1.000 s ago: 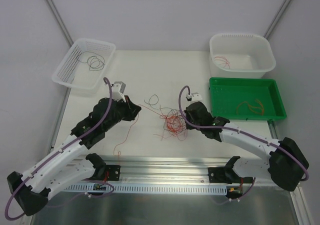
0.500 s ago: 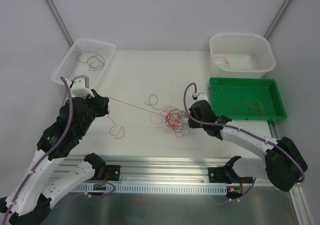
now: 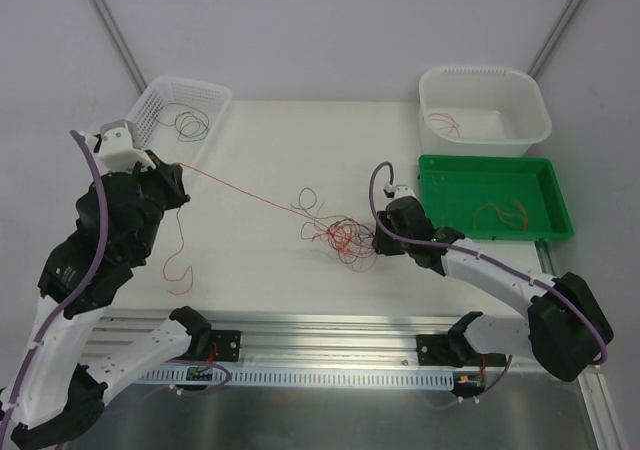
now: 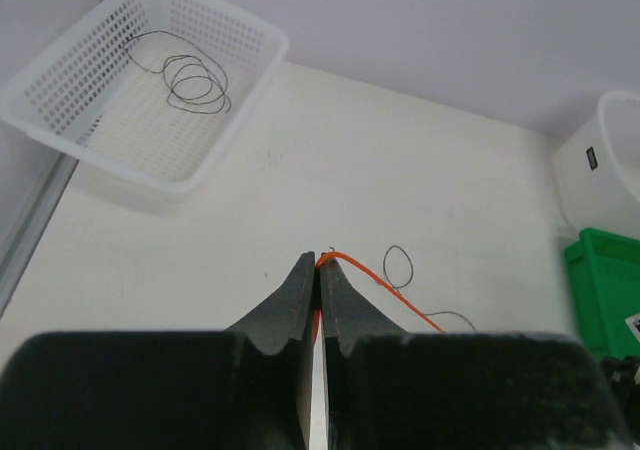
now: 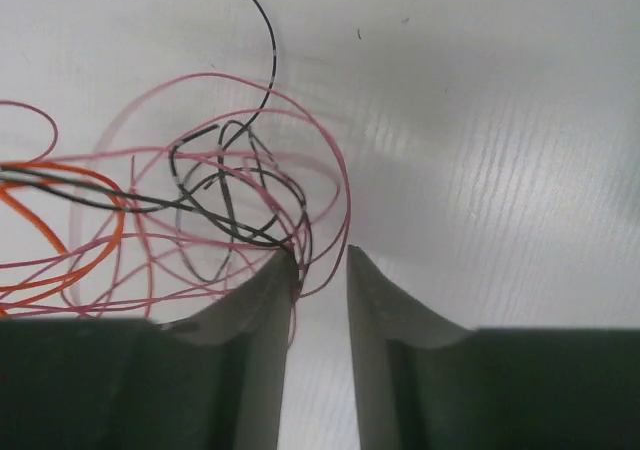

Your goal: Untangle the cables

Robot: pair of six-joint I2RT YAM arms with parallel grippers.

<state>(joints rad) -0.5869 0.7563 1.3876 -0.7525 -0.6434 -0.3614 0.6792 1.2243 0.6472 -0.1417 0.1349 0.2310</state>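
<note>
Across the middle of the white table (image 3: 270,140), the tangle of thin red, orange and dark cables (image 3: 338,236) lay in loose loops, with one black strand curling off its far-left edge. From that heap a single taut red-orange wire (image 3: 240,191) ran up and to the left to the left gripper (image 4: 318,266), whose black jaws were pressed together on it, as the left wrist view showed; the wire's free end (image 3: 180,260) hung below that gripper and ended in a small hook. At the right edge of the tangle sat the right gripper (image 5: 322,262), its jaws standing a narrow way apart with bare table showing in the gap; pink and black loops touched the tip of its left finger (image 5: 270,290), but nothing was clamped between the two. At the far-left corner stood a white perforated plastic basket (image 3: 128,142) holding a few dark coiled wires. At the far right stood a white rectangular tub (image 3: 530,120) with red wires inside, and just in front of it a green plastic tray (image 3: 440,195) holding orange ones.
</note>
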